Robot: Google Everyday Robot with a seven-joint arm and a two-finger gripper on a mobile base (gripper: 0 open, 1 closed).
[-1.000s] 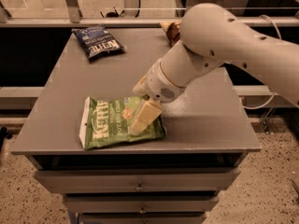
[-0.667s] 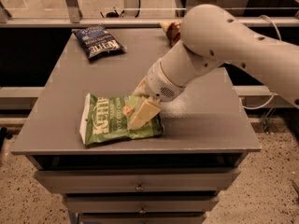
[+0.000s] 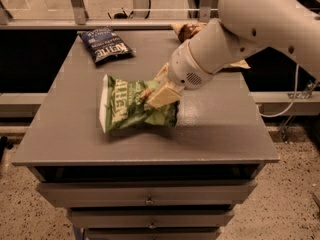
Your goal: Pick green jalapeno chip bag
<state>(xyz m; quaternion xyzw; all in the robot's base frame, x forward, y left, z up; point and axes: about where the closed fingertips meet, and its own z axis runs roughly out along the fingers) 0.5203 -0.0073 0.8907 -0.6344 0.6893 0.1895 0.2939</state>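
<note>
The green jalapeno chip bag (image 3: 125,108) is light green with white lettering and a white strip on its left edge. It hangs tilted above the grey cabinet top (image 3: 220,129), lifted clear, with its shadow beneath it. My gripper (image 3: 157,95) is shut on the bag's upper right part, its cream fingers (image 3: 163,95) pinching the crinkled foil. The white arm reaches in from the upper right.
A dark blue Kettle bag (image 3: 105,46) lies at the back left of the cabinet top. A brown and cream bag (image 3: 186,31) lies at the back, partly behind my arm. Drawers (image 3: 147,194) sit under the front edge. A metal rail runs behind.
The green bag lay flat on the top with my gripper pressed on it. Now the gripper has risen with the bag, which is off the surface and tilted.
</note>
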